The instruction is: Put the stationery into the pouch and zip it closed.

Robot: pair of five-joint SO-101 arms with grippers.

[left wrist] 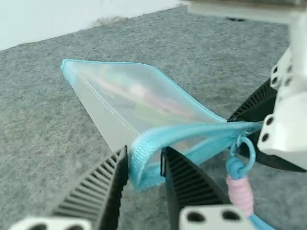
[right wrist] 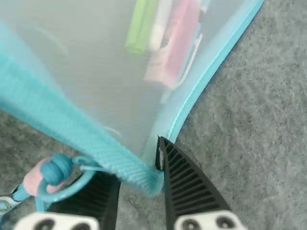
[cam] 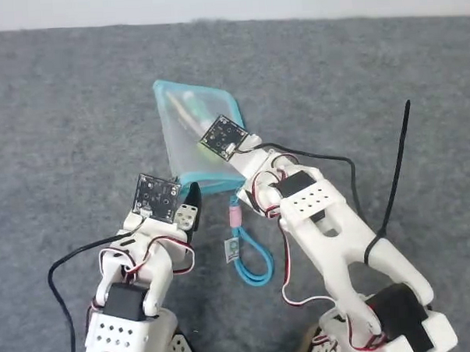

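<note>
A translucent pouch (cam: 188, 143) with light-blue trim lies on the grey mat, its zipper end towards the arms. Inside it are green, white and pink stationery pieces (right wrist: 165, 38), also visible through the wall as stationery (left wrist: 144, 96). My left gripper (left wrist: 144, 159) is part open around the blue zipper band at the pouch's near corner, seen from above as the left gripper (cam: 191, 201). My right gripper (right wrist: 139, 167) pinches the other end of the same band, beside the left one at the pouch's mouth (cam: 236, 176). The ring pull with a pink bead (left wrist: 238, 167) hangs between them.
A blue cord loop (cam: 254, 265) with a small tag (cam: 231, 250) trails from the pull towards the arm bases. A black cable (cam: 395, 177) rises beside the right arm. Grey mat (cam: 387, 76) spreads around the pouch, with a pale wall at the back.
</note>
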